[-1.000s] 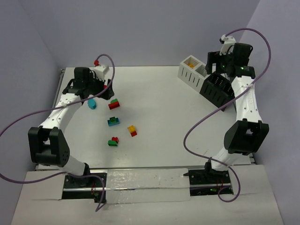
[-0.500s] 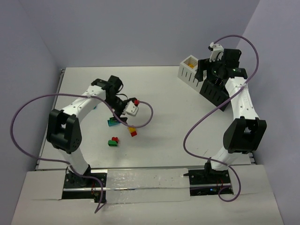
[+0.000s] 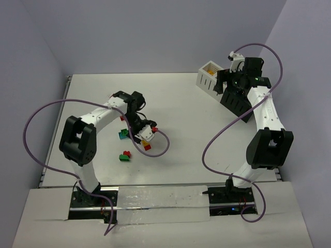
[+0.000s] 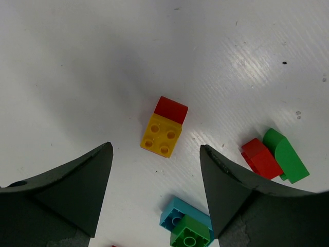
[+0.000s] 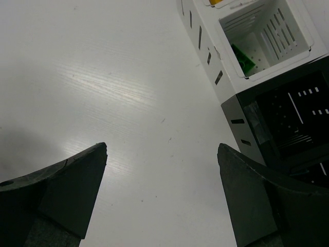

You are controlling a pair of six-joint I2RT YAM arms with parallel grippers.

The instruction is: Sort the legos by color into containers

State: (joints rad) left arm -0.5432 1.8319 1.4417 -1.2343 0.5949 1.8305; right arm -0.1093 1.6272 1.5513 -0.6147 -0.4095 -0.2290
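Swinging in from the far left edge, the left arm (image 3: 98, 116) now reaches over the loose bricks in the middle of the bench (image 3: 186, 119), while the right arm (image 3: 265, 111) has only edged a little along the bins.

That bench is matte white, with a fine ribbed sheen where light strikes it. At its far right stands the row of box-shaped bins. The white bin (image 5: 208, 49) has thin plastic walls cut with narrow slots and a perforated floor, and a flat green piece (image 5: 242, 57) lies inside. A sliver of yellow-orange (image 5: 218, 2) shows in the neighbouring white one. Touching the white bin's side is a black bin (image 5: 288, 118), glossy and slotted the same way.

The right claw (image 5: 162, 149) hangs over bare bench just beside these bins, its dark wedge-shaped fingers spread wide and empty. The left claw (image 4: 155, 149) is also parted and grips nothing; it hovers over a yellow brick (image 4: 162, 135), square with four round studs, joined to a smooth red piece (image 4: 171, 109). Nearby lie a red block (image 4: 262, 158) touching a round-topped green block (image 4: 285, 154), and a teal brick (image 4: 172, 213) carrying a studded green brick (image 4: 189, 237).
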